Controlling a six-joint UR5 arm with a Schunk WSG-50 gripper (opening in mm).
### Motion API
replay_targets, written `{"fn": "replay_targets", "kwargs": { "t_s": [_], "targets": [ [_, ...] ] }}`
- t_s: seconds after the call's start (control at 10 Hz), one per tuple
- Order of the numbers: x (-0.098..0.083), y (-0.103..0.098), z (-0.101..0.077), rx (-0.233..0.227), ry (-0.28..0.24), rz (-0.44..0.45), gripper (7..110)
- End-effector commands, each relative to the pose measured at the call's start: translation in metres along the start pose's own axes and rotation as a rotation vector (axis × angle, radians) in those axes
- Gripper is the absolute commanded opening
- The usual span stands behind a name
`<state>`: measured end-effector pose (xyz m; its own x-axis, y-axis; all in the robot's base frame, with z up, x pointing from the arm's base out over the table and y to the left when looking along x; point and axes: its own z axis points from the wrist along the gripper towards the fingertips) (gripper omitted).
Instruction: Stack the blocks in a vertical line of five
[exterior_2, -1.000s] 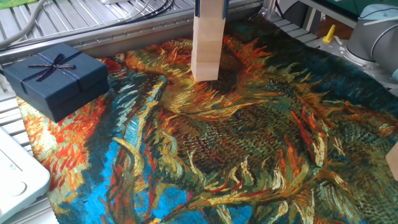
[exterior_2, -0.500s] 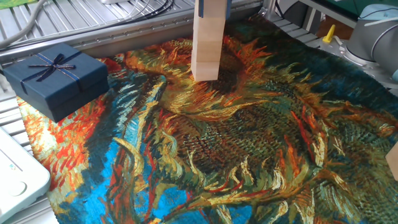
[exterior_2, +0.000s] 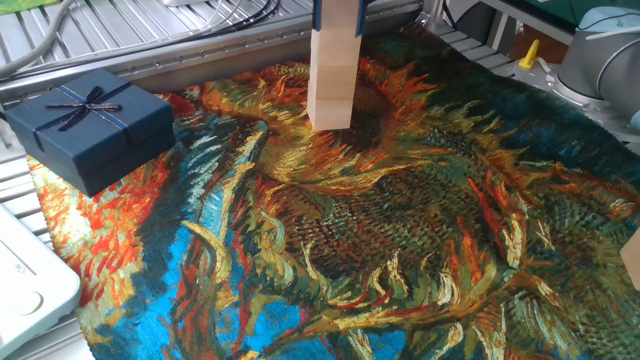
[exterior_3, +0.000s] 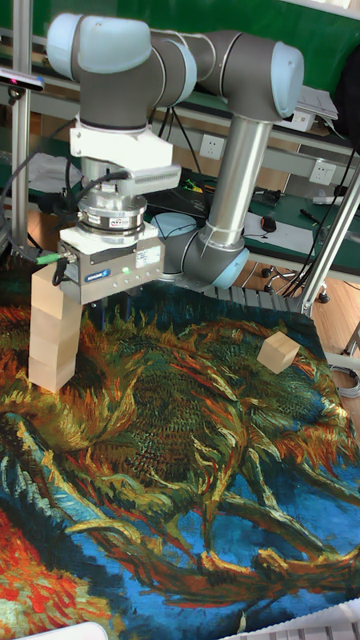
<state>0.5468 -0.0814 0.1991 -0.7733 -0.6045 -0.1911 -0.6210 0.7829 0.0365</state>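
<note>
A stack of several pale wooden blocks (exterior_2: 331, 85) stands upright at the back of the painted cloth; its top is cut off by the frame edge. In the tall fixed view the same stack (exterior_3: 52, 345) is at the left, with its top partly hidden behind the gripper body (exterior_3: 105, 262). My gripper (exterior_2: 340, 8) is over the stack, and a dark finger hugs each side of the top block. One loose block (exterior_3: 278, 352) lies tilted on the cloth far from the stack, and also shows as the loose block (exterior_2: 632, 258) at the right edge.
A dark blue gift box (exterior_2: 88, 125) with a ribbon sits at the cloth's left corner. A white device (exterior_2: 25, 285) lies at the near left. Metal slats and cables run along the back, and the arm's elbow (exterior_3: 215, 255) hangs behind the cloth.
</note>
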Motion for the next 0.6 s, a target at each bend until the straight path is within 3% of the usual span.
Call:
{"fn": "replay_targets", "kwargs": {
  "t_s": [0.0, 0.2, 0.5],
  "targets": [
    [-0.033, 0.000, -0.004, -0.010, -0.132, 0.164, 44],
    [-0.021, -0.017, -0.003, 0.058, -0.090, 0.176, 44],
    [-0.016, -0.030, -0.004, 0.112, -0.078, 0.208, 44]
  ]
}}
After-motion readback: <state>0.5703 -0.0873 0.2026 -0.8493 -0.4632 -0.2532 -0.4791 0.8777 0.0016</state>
